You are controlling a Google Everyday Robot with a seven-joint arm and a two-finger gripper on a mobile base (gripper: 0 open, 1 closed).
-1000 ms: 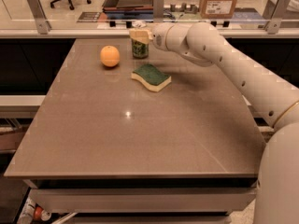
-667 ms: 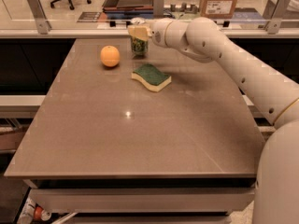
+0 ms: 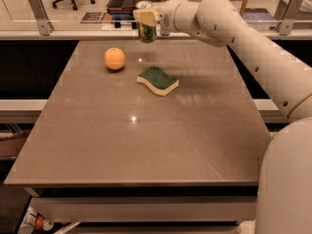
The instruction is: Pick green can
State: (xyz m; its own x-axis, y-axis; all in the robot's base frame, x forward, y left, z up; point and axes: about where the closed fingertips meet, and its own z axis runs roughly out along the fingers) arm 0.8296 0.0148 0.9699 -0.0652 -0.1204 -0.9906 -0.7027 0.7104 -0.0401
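Grasps the green can [image 3: 147,34] in the gripper [image 3: 146,24], clenched around the can's upper part so that its top is hidden. Holds it upright at the far edge of the table [image 3: 146,150], seemingly lifted clear of the surface. Reaches in from the right along that far edge. Shows an orange [image 3: 114,58] resting on the table, left of the can and nearer the camera, apart from it. Shows a wavy, green-topped yellow sponge [image 3: 157,80] lying flat just right of the orange, touching neither orange nor can.
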